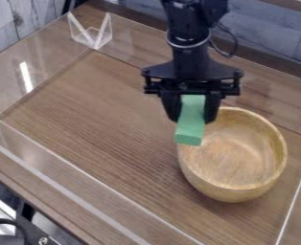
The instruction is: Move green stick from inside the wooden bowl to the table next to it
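Far left: a small clear stand [89, 32] by the far wall, well away from the work. Clear walls [25, 153] all round the dark brown table [102, 105].

In the middle: black gripper [193, 100] pointing almost straight down, jaws part open and pinching the top of the green stick [193, 122]. Stick hanging down from the jaws, a bit tilted, lifted clear off everything. Lower end above the left rim of the bowl, partly out over bare table. Not set down yet.

To the right: wooden bowl [243, 153], round and light tan, nothing inside. Sitting near the right wall.

What could go wrong:
- Letting go right here: lower end likely to hit the rim, then tip back into the bowl or bounce off sideways.
- Going down too soon: stick could knock the rim and push the bowl along.
- Held only at the top: stick could swing or slip out if moved too fast.
- Dropping from high up: stick could bounce and slide far from the bowl, not next to it.

Safer bet: more to the left first, then down low, then open.
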Robot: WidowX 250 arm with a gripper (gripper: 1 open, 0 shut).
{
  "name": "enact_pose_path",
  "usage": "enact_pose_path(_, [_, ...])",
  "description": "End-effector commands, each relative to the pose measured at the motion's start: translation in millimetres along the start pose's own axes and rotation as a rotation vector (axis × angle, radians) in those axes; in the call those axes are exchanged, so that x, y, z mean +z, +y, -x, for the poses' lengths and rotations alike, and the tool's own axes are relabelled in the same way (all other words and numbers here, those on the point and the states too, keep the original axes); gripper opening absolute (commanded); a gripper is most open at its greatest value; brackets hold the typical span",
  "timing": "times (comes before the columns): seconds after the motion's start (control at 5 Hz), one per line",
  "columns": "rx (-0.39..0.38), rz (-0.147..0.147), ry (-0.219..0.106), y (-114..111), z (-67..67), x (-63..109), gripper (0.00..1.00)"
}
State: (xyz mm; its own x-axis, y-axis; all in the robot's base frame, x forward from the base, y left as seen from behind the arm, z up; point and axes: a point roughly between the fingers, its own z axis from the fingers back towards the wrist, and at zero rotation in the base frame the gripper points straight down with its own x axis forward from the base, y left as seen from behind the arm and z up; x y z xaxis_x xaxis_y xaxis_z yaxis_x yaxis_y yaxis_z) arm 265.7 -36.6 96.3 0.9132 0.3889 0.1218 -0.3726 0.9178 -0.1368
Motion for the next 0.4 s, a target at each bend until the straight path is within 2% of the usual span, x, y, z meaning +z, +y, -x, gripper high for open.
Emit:
enact_pose_path(0.0, [0.017,0.016,-0.046,8.0,-4.1,16.6,0.0])
enact_pose_path(0.2, [0.035,0.013,-0.048,17.0,-3.1,20.7,0.0])
